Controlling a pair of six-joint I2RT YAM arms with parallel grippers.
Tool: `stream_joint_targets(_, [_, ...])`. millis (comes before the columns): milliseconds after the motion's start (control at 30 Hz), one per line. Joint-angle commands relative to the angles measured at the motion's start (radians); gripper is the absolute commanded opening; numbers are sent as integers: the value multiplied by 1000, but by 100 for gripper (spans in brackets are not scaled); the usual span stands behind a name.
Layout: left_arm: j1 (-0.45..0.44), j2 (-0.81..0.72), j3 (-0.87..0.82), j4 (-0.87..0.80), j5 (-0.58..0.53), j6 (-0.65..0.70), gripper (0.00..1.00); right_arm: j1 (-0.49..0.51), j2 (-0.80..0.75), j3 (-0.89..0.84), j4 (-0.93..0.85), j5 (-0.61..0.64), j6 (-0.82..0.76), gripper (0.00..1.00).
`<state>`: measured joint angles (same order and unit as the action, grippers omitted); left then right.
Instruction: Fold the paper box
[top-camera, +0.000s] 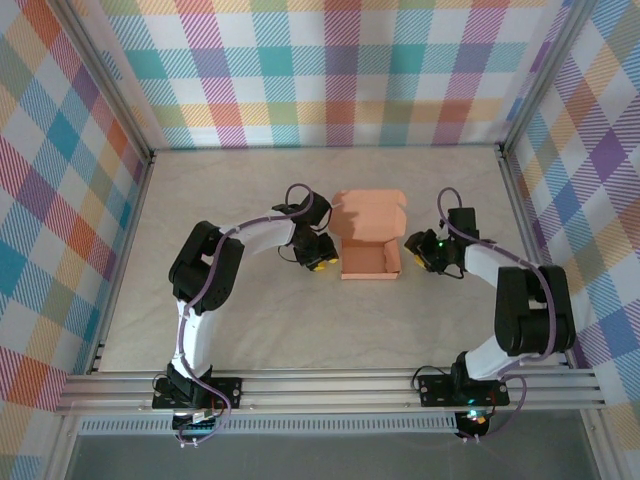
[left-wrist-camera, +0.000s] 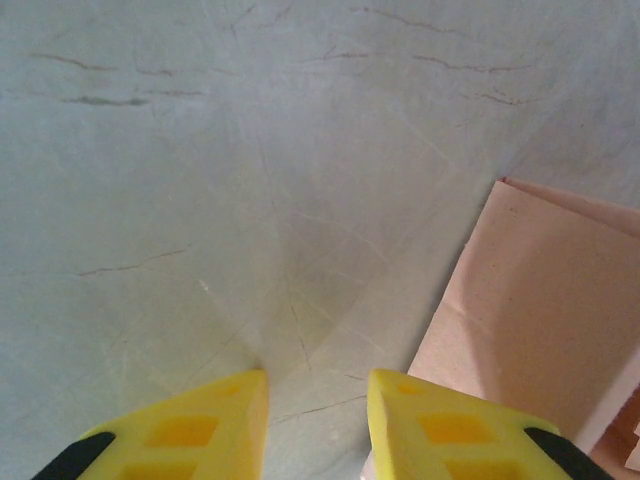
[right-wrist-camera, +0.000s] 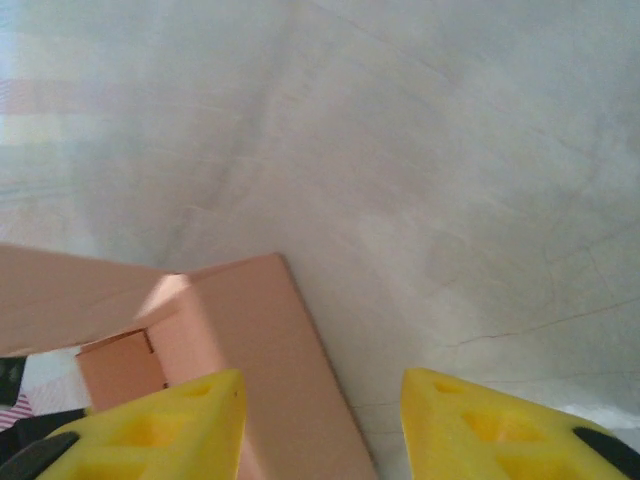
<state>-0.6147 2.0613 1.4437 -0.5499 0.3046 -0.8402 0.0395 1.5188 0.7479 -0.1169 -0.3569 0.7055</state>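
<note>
Inside a plaid-walled enclosure, on a pale table (top-camera: 250, 330), the paper box (top-camera: 368, 262) sat at centre frame, its tray formed and its lid flap open toward the top of the frame. The left pincer (left-wrist-camera: 315, 385) gaped empty beside it. The right pincer (right-wrist-camera: 322, 380), unclenched, had nothing between its jaws. The thin card looked light and easily creased, best gripped at the flap's edge.

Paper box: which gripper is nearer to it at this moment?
Left. The right gripper sits a little away from the paper box's right wall, with nothing between its fingers. The left gripper is just beside the left wall, with its open jaws over bare table.
</note>
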Motion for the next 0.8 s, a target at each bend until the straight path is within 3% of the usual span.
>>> stream_joint_targets(0, [1,7,-13,-17,-2,-2,31,19,-55,18,-25,35,-177,48])
stream_joint_targets(200, [1,24,5,-10,13,-1,32,111,4,66,-61,100,-341,45])
stream_joint_targets(500, [6,33,14,-19,13,5,31,156,73,93,-57,105,-367,19])
stream_joint_targets(767, [6,42,21,-24,21,8,31,221,99,127,-110,189,-399,16])
